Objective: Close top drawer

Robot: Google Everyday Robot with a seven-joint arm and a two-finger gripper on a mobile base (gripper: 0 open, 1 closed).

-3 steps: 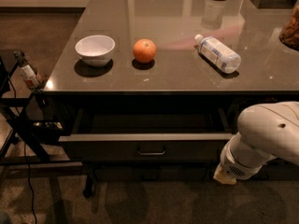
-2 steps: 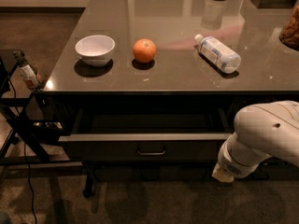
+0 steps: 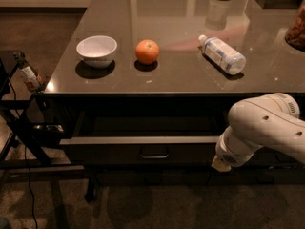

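Note:
The top drawer (image 3: 143,149) is pulled partly out under the table top. Its dark front has a small metal bar handle (image 3: 154,155), and its grey inside (image 3: 147,125) shows in shadow. My white arm (image 3: 264,128) reaches in from the right. My gripper (image 3: 222,163) is at the arm's low end, in front of the right part of the drawer front, to the right of the handle. It is mostly hidden by the arm.
On the glossy table (image 3: 181,75) are a white bowl (image 3: 96,50), an orange (image 3: 147,51) and a lying plastic bottle (image 3: 222,55). A black frame stand (image 3: 21,128) with a small bottle (image 3: 29,75) is at the left. A cable (image 3: 26,175) runs over the floor.
My arm has shifted a little to the left along the drawer front. The drawer looks about as far out as before.

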